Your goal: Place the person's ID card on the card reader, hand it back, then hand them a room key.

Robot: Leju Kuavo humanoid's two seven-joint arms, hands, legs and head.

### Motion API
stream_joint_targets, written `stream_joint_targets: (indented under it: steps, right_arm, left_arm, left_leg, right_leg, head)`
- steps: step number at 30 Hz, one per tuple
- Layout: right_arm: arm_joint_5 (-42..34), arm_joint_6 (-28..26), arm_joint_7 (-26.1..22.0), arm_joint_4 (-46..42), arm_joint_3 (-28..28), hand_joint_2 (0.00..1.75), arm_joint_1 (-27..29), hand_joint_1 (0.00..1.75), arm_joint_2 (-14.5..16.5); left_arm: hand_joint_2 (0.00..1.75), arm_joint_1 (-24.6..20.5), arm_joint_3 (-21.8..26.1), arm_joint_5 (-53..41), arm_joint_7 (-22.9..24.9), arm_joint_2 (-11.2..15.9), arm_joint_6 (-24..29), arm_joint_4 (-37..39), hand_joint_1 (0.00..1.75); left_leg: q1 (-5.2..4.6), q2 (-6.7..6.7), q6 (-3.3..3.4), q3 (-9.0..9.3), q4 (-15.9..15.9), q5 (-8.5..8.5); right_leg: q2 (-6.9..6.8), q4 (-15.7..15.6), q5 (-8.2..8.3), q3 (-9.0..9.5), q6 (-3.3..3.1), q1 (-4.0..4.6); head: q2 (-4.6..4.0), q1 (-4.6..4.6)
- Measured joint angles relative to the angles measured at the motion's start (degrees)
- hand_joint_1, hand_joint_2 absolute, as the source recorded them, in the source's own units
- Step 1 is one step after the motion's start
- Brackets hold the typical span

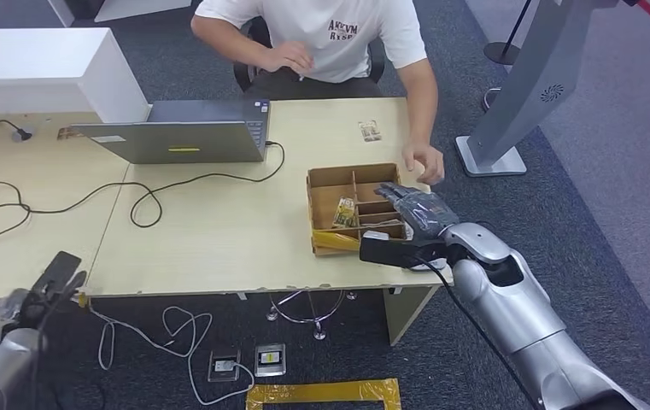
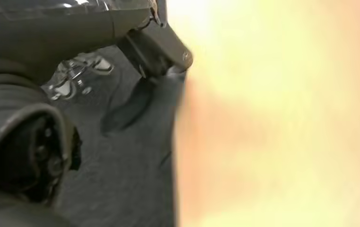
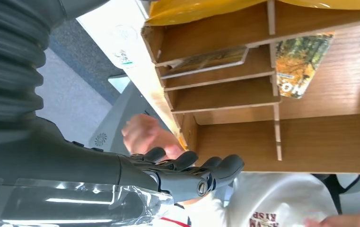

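Note:
A brown divided cardboard box [image 1: 328, 181] stands on the table's right part. A patterned card [image 1: 345, 212] leans in one compartment, seen close as the yellow-green card [image 3: 305, 64]; another card [image 3: 206, 60] lies in a narrow slot. A small patterned card [image 1: 370, 131] lies flat on the table in front of the seated person [image 1: 338, 34]. My right hand [image 1: 411, 218] hovers over the box's right side with fingers [image 3: 211, 165] stretched out and nothing in it. The person's hand [image 1: 424, 161] rests just beyond the box. My left hand [image 1: 48, 286] hangs below the table's near edge, its thumb [image 2: 156, 47] out, holding nothing.
A grey laptop [image 1: 184, 137] sits left of the box, with black cables [image 1: 65, 201] looping over the table [image 1: 219, 248]. A white counter block [image 1: 39, 73] is at the back left. A grey stand's base [image 1: 492, 154] stands right of the table. Sockets [image 1: 253, 360] lie on the floor.

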Motion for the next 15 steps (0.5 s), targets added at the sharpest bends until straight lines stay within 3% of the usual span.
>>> stream_joint_targets:
  steps: [2, 5, 7, 15]
  right_arm:
    - [-1.5, 0.5, 2.7, -1.4, -0.7, 1.75, 1.7, 0.00, -0.8]
    - [-3.6, 1.5, 6.3, -6.2, -3.4, 1.75, 8.0, 0.00, -3.9]
    - [-3.7, 1.7, 5.7, -8.7, -5.1, 1.75, 10.0, 0.00, -5.7]
    - [-3.5, 0.2, 4.6, -10.7, -5.9, 1.75, 9.9, 0.00, -7.0]
  left_arm:
    - [1.75, 0.7, 2.1, 1.2, -5.4, 1.6, 0.0, -0.1, 0.00]
    - [1.75, 8.9, 7.0, 6.6, -18.1, 4.4, -1.0, -0.5, 0.00]
    - [1.75, 13.8, 9.8, 8.6, -22.1, 5.6, -1.4, -0.5, 0.00]
    - [1.75, 20.5, 17.8, 7.5, -20.8, 4.5, -2.7, -0.5, 0.00]
  left_leg:
    - [-0.03, -0.12, 0.03, 0.19, -0.1, -0.18]
    - [-0.36, 0.64, 0.00, 1.48, -0.2, -1.12]
    - [-0.46, 1.54, 0.02, 1.89, -0.2, -1.52]
    - [-0.50, 1.71, 0.17, 2.34, -0.2, -2.16]
  right_leg:
    - [-0.18, 0.0, -0.17, 0.30, -0.01, -0.04]
    - [0.63, 0.1, -0.74, 1.24, -0.07, -0.40]
    - [1.56, 0.2, -0.89, 1.35, -0.04, -0.51]
    - [1.68, 0.1, -1.54, 1.66, 0.07, -0.55]
  head:
    - [0.00, 0.00]
    - [0.00, -0.04]
    - [0.01, -0.01]
    - [0.00, 0.07]
